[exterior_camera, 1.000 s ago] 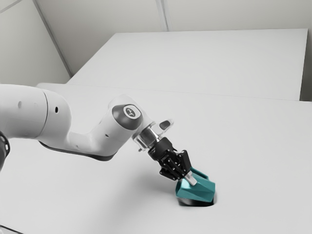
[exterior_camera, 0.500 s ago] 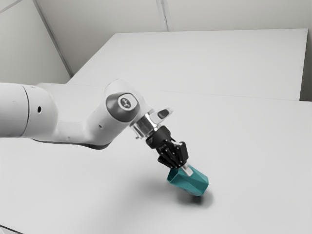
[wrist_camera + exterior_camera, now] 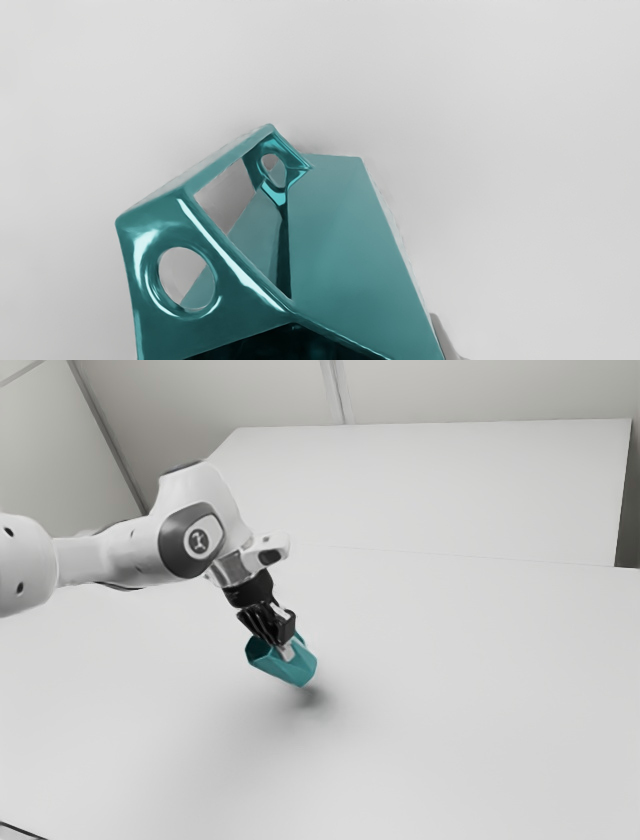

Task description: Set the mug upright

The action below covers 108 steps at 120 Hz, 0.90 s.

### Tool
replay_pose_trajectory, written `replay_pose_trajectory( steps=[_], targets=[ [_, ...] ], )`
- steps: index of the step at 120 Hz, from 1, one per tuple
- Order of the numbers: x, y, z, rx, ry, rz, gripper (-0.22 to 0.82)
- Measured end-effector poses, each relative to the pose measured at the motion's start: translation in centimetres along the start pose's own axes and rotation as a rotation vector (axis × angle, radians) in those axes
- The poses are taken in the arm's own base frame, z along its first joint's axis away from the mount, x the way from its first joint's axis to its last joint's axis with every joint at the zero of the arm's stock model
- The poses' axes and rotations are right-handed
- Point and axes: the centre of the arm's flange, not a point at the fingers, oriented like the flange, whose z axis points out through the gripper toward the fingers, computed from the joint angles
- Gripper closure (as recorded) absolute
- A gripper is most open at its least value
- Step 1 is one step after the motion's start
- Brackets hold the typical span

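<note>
My gripper (image 3: 284, 649) is shut on the teal mug (image 3: 291, 667), holding it above the table with a shadow beneath. The mug hangs tilted, its dark opening facing up toward the exterior view's left and its base lower toward the right. In the wrist view the angular mug (image 3: 340, 225) has its handle, with round holes, facing the camera, and part of its dark opening at the bottom edge. One fingertip of the gripper shows beside the mug's wall; the other is hidden there.
The white table (image 3: 450, 710) spreads under and around the mug. Beyond it lies another pale flat surface (image 3: 430, 480), with light walls behind.
From resting low near the table, the mug has risen in my gripper and moved toward the exterior view's left and upward. Its opening has tipped more upward. The arm has drawn back with it.
</note>
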Motion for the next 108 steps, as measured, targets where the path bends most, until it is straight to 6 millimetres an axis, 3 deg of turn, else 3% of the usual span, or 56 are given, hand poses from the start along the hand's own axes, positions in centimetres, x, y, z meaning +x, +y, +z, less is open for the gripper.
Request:
replay_pose_trajectory(
  steps=[22,30,37,49,55,82,108],
  targets=[
    [1.0,-7.6,-2.3,0.19,-0.004,-0.062,0.78],
    [1.2,-9.1,-2.2,0.244,-0.022,-0.066,0.77],
    [2.1,-8.4,-1.6,0.291,-0.044,-0.031,0.78],
    [3.8,-4.4,0.1,0.352,-0.08,0.07,0.78],
    [4.2,-3.4,0.7,0.37,-0.095,0.096,0.78],
    [4.7,-4.0,1.6,0.399,-0.126,0.091,0.78],
    [4.6,-5.8,2.0,0.351,-0.166,0.044,0.78]
  ],
)
